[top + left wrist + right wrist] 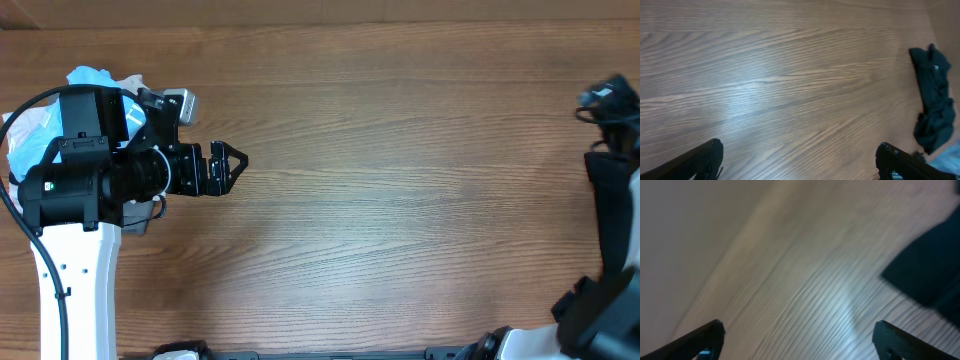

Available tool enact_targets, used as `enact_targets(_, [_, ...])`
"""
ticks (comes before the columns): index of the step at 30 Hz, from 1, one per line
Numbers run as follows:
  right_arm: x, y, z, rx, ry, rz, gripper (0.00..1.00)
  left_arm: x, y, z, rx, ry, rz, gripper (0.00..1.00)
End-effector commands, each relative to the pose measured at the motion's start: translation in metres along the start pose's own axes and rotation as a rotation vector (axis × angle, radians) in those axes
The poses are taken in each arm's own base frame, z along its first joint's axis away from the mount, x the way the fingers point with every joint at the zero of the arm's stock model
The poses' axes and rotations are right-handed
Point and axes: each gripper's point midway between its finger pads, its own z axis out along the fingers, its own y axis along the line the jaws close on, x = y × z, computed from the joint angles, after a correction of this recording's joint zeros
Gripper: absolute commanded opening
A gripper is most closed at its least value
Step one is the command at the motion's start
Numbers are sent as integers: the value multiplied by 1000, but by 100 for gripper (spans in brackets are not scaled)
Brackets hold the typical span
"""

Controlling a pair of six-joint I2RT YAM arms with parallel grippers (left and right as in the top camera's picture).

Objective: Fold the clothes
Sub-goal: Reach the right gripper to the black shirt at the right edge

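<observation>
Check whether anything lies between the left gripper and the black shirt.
Nothing visible does. In the left wrist view, only the wood of the table separates the open left gripper from the crumpled black shirt, which lies toward that view's right edge.

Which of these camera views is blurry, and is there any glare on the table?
Overhead: sharp, table grain crisp. Left wrist: slightly soft, pale glare patch left of centre, black shirt readable at right. Right wrist: heavily smeared, grain streaked, dark shape at right too blurred to identify.
</observation>
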Motion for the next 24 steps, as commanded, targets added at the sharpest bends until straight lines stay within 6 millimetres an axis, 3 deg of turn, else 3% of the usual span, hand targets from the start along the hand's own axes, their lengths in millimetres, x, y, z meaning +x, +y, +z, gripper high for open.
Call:
enact_targets(1, [-1, -23, 27, 15, 40, 96, 96, -9, -16, -7, 63, -37, 54, 100])
enact_targets(5, [-3, -64, 59, 119, 35, 132, 97, -10, -26, -8, 125, -39, 54, 100])
enact_targets(11, [5, -90, 95, 172, 41, 141, 95, -10, -35, -9, 177, -40, 54, 100])
enact_targets(16, [18, -126, 113, 316, 47, 142, 93, -10, -35, -9, 179, -41, 54, 100])
enact_targets(22, [36, -149, 119, 410, 94, 143, 82, -10, -35, -9, 178, -43, 57, 100])
enact_targets(23, [38, -149, 121, 408, 102, 144, 79, -11, -35, -9, 178, -45, 58, 100])
enact_targets(24, [41, -145, 122, 383, 116, 149, 68, -12, -35, -9, 178, -49, 61, 100])
